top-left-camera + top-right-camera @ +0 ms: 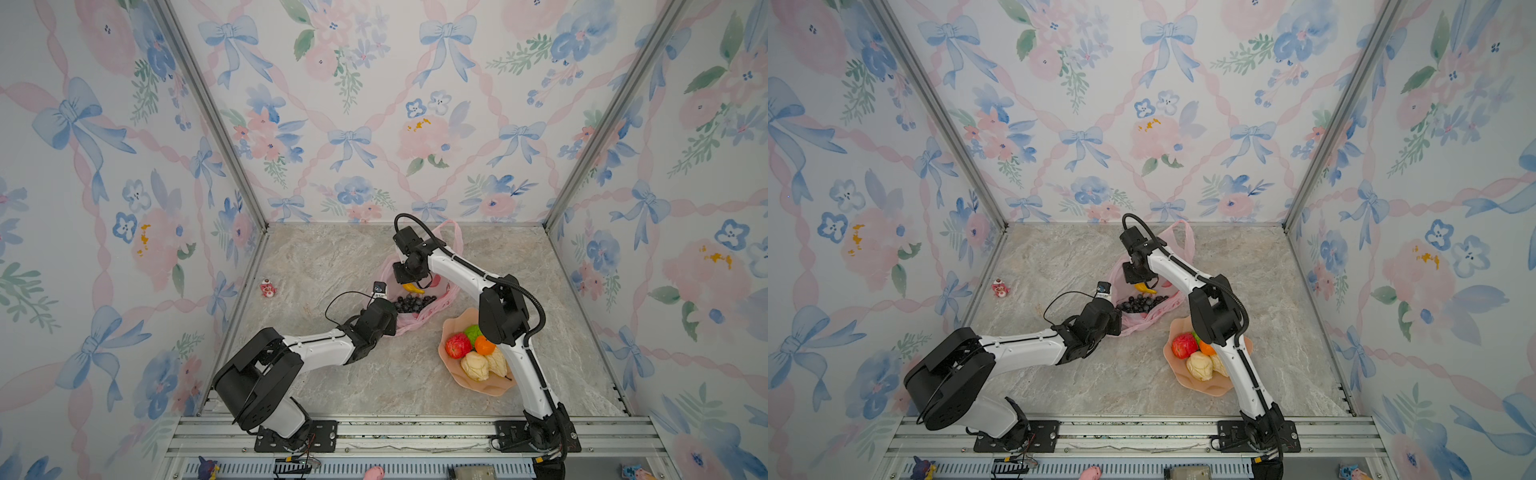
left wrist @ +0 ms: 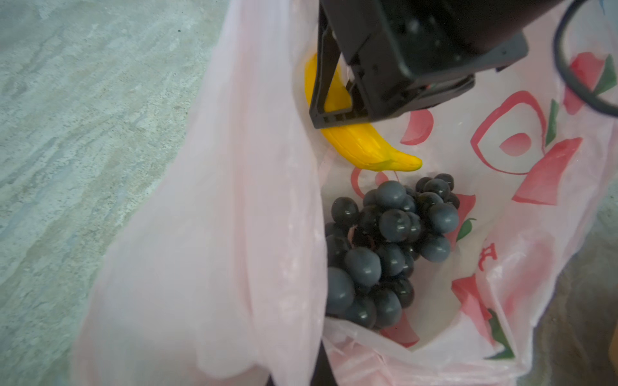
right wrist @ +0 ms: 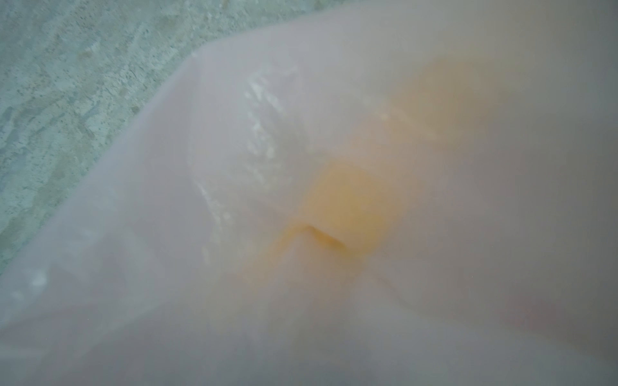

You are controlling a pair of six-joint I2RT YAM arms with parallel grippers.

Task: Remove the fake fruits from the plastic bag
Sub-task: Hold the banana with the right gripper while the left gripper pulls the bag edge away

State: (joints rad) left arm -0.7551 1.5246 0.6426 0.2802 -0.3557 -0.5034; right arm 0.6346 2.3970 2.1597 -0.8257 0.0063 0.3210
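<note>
I see a veined stone counter [image 1: 332,257], floral-wallpaper walls [image 1: 374,124], left gripper [image 1: 394,326] pinching the plastic bag [image 2: 217,234], right gripper [image 2: 339,113] clamped on the banana [image 2: 361,147] inside the bag

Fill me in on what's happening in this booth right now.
Two robot arms are emptying a pink plastic bag. The left gripper is shut on the bag's near rim, holding it open. The right gripper is down inside the bag and looks closed on the banana. The grape bunch lies loose in the bag beside it. A red fruit, a green fruit, an orange and two pears already sit on the peach plate.
</note>
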